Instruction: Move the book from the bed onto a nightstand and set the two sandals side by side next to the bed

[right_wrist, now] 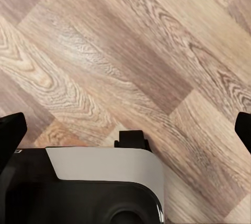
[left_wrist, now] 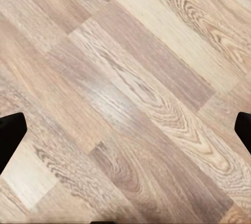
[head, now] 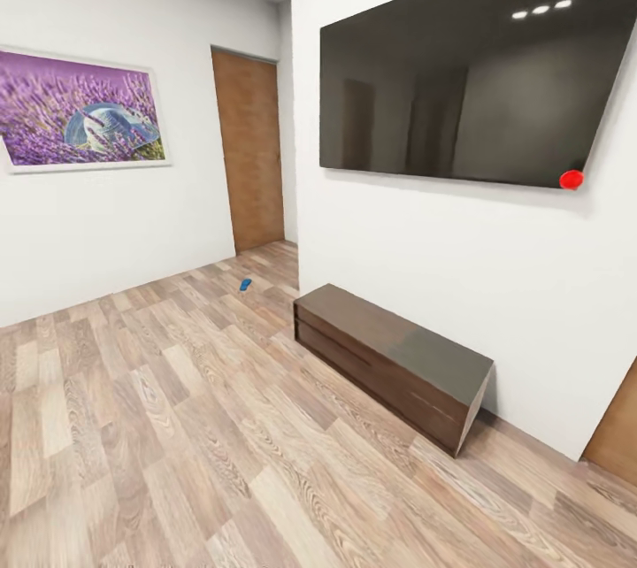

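I see wood plank floor [head: 133, 426], white wall with big black TV [head: 469, 72], low dark dresser [head: 389, 360] below it, purple painting [head: 80, 112], tan door [head: 250, 152], one blue sandal [head: 245, 284] on floor near door (tiny), both grippers' fingers [left_wrist: 10, 132] spread wide, empty.

The light multi-tone wood plank floor [left_wrist: 130, 93] runs diagonally across the left wrist view, its boards ranging from pale cream to warmer brown, with strong swirling grain on several of them. The left gripper [left_wrist: 125, 130] hangs above it, its 2 black fingertips [left_wrist: 10, 132] showing at opposite edges, spread wide apart with bare floor between them.
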{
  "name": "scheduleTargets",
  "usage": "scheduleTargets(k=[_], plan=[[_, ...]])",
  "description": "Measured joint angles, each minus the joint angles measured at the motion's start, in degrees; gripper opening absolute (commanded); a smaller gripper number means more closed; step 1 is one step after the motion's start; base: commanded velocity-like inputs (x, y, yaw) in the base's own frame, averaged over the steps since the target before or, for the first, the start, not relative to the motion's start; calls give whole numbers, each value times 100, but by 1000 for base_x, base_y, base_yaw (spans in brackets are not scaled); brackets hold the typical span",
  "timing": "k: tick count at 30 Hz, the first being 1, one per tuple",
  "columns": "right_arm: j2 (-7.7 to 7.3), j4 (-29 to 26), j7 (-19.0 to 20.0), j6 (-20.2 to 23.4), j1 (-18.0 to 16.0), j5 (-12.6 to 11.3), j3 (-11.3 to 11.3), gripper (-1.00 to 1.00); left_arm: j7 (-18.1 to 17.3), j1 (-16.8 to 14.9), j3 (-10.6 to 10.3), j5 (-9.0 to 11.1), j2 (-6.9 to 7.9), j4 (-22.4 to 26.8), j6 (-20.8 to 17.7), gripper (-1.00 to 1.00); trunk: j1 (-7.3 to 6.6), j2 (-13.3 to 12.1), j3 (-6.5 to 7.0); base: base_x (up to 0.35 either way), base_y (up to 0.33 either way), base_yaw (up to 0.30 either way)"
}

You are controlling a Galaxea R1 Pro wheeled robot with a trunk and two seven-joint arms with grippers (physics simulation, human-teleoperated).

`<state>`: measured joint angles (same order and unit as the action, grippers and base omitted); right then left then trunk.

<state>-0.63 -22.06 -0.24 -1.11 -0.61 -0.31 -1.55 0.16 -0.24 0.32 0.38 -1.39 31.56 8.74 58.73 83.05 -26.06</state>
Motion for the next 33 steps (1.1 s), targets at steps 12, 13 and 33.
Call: scheduleTargets(k=[12,13,33], plan=[[0,0,0,0,0,0,1,100,0,0,0,2,0,-1,0,100,-2,0,0,42,8,275],[0,0,0,0,1,0,1,100,0,0,0,2,0,0,-1,100,-2,0,0,198,79,127],[0,-1,0,0,1,0,1,100,0,0,0,2,0,-1,-3,100,-3,0,0,262,140,14]])
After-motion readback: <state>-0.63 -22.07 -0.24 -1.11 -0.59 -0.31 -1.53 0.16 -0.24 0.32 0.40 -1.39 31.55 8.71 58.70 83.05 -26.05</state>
